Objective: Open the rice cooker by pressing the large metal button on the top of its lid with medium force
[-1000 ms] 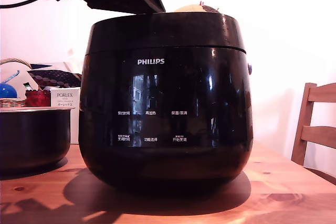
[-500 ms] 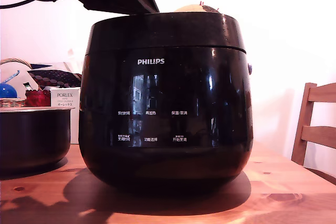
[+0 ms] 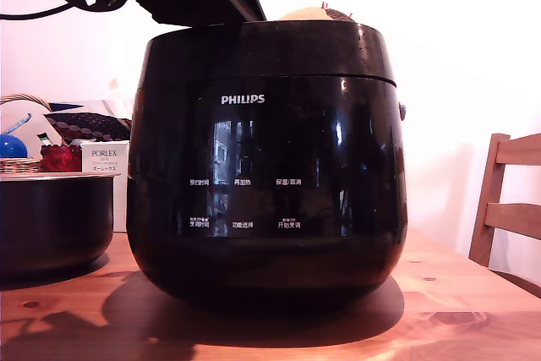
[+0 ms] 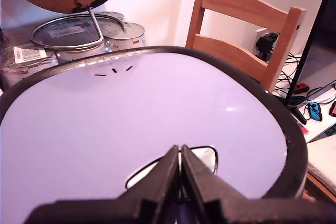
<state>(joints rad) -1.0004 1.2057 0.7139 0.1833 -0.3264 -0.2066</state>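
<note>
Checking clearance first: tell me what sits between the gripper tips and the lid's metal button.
Nothing: in the wrist view the shut gripper meets the metal button on the lid, no gap showing.

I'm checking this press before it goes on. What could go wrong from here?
1. The gripper is shut, its narrow tips on the metal button; they might slide off onto the glossy lid.
2. The rice cooker stands free on the wooden table, so an off-centre push could shift it.

Exterior view faces the rice cooker [image 3: 266, 162] front-on, low and close; wrist view looks down on its lid [image 4: 142, 129].
</note>
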